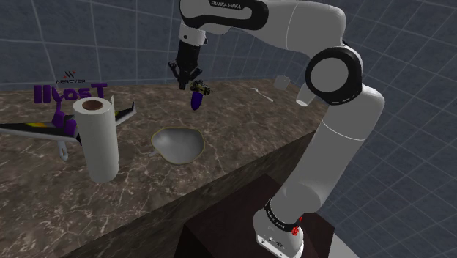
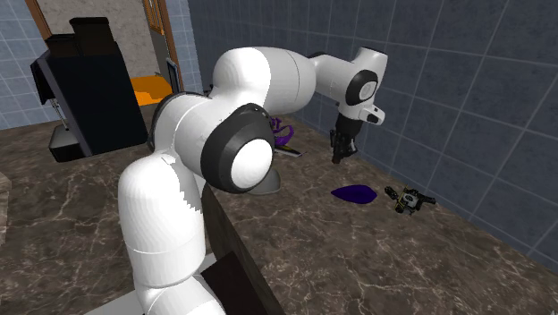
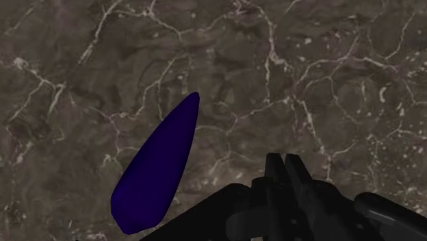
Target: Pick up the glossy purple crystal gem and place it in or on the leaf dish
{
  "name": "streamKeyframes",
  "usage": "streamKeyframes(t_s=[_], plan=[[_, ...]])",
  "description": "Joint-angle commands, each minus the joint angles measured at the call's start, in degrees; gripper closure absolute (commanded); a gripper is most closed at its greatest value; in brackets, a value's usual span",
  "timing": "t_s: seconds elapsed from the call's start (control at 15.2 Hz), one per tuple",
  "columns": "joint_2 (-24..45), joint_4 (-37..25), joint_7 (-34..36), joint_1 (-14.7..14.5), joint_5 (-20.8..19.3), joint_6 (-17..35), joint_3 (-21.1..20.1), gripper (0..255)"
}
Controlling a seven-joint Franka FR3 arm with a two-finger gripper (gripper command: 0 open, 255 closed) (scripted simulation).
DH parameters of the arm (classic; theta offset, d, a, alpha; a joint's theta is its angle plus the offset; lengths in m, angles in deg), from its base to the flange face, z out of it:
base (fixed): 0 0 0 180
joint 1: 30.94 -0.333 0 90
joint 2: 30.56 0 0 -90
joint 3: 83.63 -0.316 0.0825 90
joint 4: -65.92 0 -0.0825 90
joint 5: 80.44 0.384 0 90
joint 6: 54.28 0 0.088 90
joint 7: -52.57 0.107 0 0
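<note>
Wrist view: one gem (image 3: 157, 168), deep purple, smooth and faintly glossy. It is a long teardrop, pointed at one end and blunt at the other. It lies flat on the countertop (image 3: 328, 61), beside the gripper (image 3: 285, 166) and apart from it. The all-black gripper has its two fingers pressed together with nothing between them. The countertop is dark brown, marble-like stone with pale branching veins.

Shoulder view: the gripper (image 1: 184, 82) hangs over the countertop (image 1: 242, 139) on the white arm (image 1: 333, 95), tip pointing down. The gem (image 1: 196, 101) lies on the stone near it, just toward that view's lower right. A small dark object (image 1: 199, 89) with yellow parts, its shape too fine to make out, sits just beside the gem on the far side. The leaf dish (image 1: 177, 144) is a shallow grey bowl with an irregular leaf outline and a thin yellowish rim. It stands nearer the counter's front edge, apart from the gem. A paper towel roll (image 1: 97, 139), a white cylinder with a brown core, stands upright at the dish's left in that view. The tiled wall (image 1: 110, 37) behind has blue-grey square tiles.

Second exterior view: the gem (image 2: 355, 192) lies flat on the stone. The gripper (image 2: 338, 157) hangs above, to that view's left, and the small dark object (image 2: 407, 199) lies to its right.
</note>
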Motion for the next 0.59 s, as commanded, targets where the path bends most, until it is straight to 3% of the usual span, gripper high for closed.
streamKeyframes(t_s=[0.0, 0.26, 0.33, 0.53], plan=[[0.0, 0.0, 0.0, 0.0, 0.0, 0.0, 0.0, 255], [0.0, 0.0, 0.0, 0.0, 0.0, 0.0, 0.0, 255], [0.0, 0.0, 0.0, 0.0, 0.0, 0.0, 0.0, 0], [-4.55, 9.78, 5.35, 0.0, -4.73, 9.27, 0.96, 0]])
